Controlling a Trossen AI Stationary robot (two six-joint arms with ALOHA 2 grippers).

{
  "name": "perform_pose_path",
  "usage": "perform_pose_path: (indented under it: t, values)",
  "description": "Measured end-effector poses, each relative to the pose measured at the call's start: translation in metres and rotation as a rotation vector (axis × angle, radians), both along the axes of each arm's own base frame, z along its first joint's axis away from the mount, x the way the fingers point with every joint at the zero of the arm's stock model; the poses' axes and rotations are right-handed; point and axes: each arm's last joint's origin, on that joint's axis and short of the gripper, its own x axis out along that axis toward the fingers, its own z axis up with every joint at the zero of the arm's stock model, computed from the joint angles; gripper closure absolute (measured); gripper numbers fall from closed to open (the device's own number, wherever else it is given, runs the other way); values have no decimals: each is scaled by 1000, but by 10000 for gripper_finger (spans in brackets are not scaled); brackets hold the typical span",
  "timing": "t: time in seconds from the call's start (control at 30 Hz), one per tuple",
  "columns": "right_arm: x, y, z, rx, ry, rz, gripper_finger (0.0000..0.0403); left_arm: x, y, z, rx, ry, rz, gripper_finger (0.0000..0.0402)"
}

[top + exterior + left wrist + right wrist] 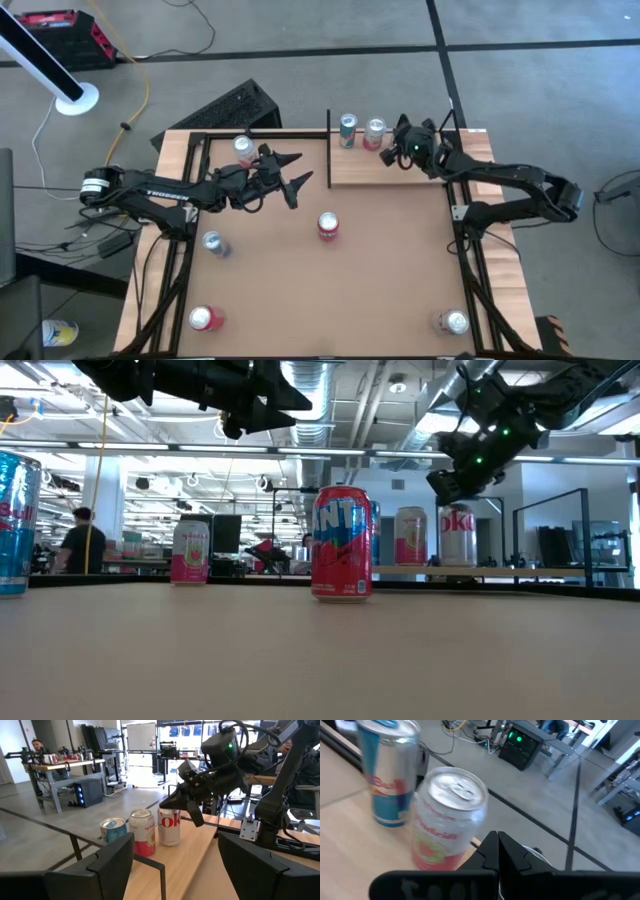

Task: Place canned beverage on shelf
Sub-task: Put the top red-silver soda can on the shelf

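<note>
The shelf (400,175) is a pale wood panel at the table's far right. Three cans stand upright on it: a teal one (114,830), a pink-and-white one (142,834) and a Coke can (170,826). My right gripper (196,820) is shut and hangs just above the shelf beside the Coke can, slanting down; in its wrist view the shut fingertips (496,842) are close to the pink can (447,820), and I see no touch. My left gripper (303,168) is open above the table's middle, level, pointing at the shelf, with nothing between its fingers.
A red Fanta can (327,227) stands at the table's centre. Other cans stand at the far left (243,148), left (212,243), near left (203,318) and near right (452,322). Thin black posts (329,150) edge the shelf. A person (78,545) shows in the room behind.
</note>
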Motion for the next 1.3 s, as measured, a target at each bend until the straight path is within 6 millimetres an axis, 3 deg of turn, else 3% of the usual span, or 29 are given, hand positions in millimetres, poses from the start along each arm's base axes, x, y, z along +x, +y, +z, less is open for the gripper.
perform_pose_path:
  t: [0.23, 0.47, 0.67, 1.3]
  values:
    - [-2, -4, 0, 11, 8, 57, 382, 0, 0, 0, 0, 2, 0, 130]
    - [9, 15, 5, -14, 9, 179, 382, 0, 0, -1, 0, 7, 0, 130]
    - [11, 24, 8, -54, 19, 158, 383, 0, 0, -1, -1, 8, 0, 130]
    - [5, 17, 5, -26, 43, 119, 382, 0, 0, -1, -1, 14, 0, 130]
